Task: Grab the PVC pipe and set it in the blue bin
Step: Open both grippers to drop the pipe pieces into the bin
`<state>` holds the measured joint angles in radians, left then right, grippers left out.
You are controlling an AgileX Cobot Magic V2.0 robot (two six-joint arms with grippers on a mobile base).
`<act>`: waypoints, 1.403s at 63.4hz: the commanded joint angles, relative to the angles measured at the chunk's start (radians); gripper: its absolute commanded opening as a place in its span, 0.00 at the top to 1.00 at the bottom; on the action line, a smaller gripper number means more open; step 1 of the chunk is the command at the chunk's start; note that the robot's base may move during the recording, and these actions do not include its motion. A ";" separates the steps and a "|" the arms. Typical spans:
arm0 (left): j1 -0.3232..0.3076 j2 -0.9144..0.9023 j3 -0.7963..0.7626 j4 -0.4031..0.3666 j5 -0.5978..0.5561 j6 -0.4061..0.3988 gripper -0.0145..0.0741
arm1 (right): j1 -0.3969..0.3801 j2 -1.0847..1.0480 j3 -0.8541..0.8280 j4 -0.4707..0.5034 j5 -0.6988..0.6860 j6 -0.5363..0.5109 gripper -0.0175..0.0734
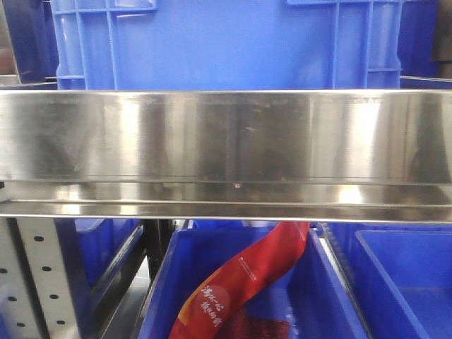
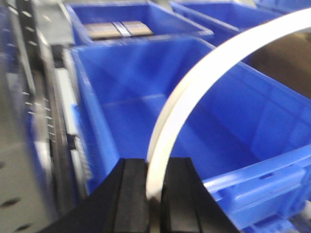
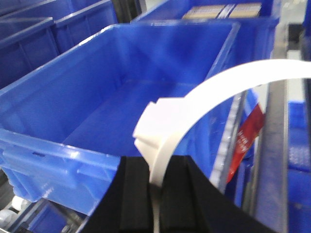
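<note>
Pipe over the bin
Right fingers (image 3: 154,187) clenched the pipe (image 3: 194,107) by its tab; looked light, stiff, slippery. Left fingers (image 2: 154,189) pinched an arc (image 2: 204,82).

L gripper (image 2: 154,194), R gripper (image 3: 154,194): jaws clamped.

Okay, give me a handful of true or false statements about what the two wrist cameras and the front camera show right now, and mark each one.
1. The left gripper is clamped on a curved white strip. True.
2. The blue bin below the left gripper is full of parts. False: its visible floor is bare.
3. The right gripper is open with nothing in it. False: it is shut on the PVC pipe.
4. A red package lies in a blue bin in the front view. True.
5. The PVC pipe already rests inside a bin. False: it is held above one.
</note>
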<state>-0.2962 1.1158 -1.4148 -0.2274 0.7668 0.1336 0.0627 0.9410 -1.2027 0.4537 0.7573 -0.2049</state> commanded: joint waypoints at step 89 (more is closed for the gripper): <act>-0.169 0.528 -0.406 0.240 -0.099 -0.298 0.58 | 0.239 0.542 -0.334 -0.146 -0.224 0.016 0.63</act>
<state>-0.4692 1.6540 -1.8097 0.0098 0.6968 -0.1576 0.3010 1.4892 -1.5268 0.3036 0.5591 -0.1867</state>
